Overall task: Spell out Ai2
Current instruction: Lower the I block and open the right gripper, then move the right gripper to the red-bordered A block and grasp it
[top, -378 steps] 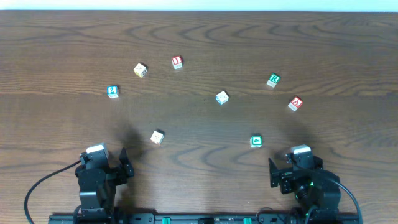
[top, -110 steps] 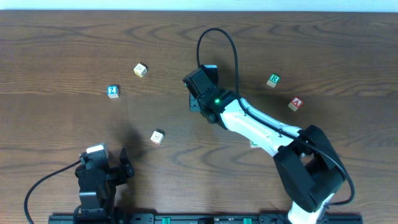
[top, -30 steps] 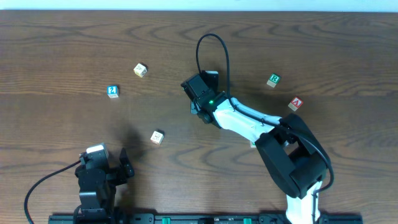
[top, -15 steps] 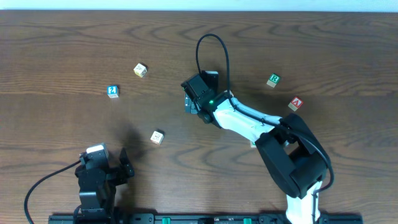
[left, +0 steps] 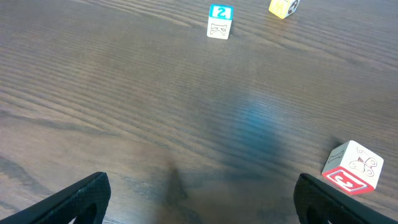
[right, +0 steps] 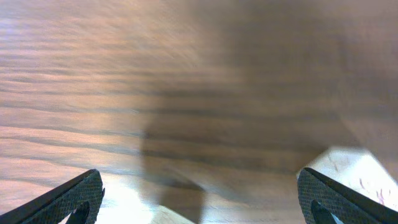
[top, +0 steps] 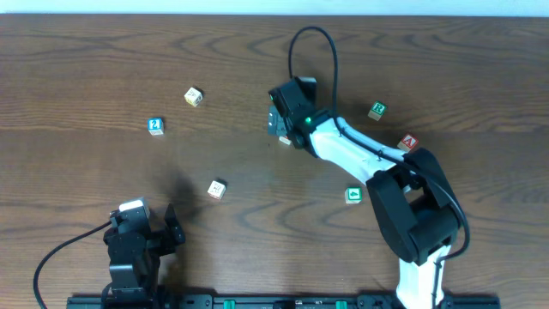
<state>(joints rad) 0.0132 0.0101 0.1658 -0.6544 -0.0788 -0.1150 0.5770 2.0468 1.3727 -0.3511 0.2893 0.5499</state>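
My right gripper (top: 277,127) reaches over the table's middle; in the right wrist view its fingers (right: 199,202) are spread wide with a block's edge showing low between them. A pale block corner (right: 357,171) lies by its right finger. A small block (top: 283,139) peeks out under the gripper; its letter is hidden. The red A block (top: 408,142) lies right. The blue 2 block (top: 155,126) lies left and shows in the left wrist view (left: 220,20). My left gripper (top: 141,230) rests open and empty at the front left (left: 199,199). The red i block shows in part under my right gripper.
A yellowish block (top: 194,97) (left: 283,6) lies back left. A white and red block (top: 216,189) (left: 351,167) lies in front of my left gripper. A green R block (top: 377,110) and another green block (top: 352,196) lie to the right.
My right gripper has moved left and toward the back, away from where it hovered. A green block by its forearm is now uncovered. The left arm has not moved.
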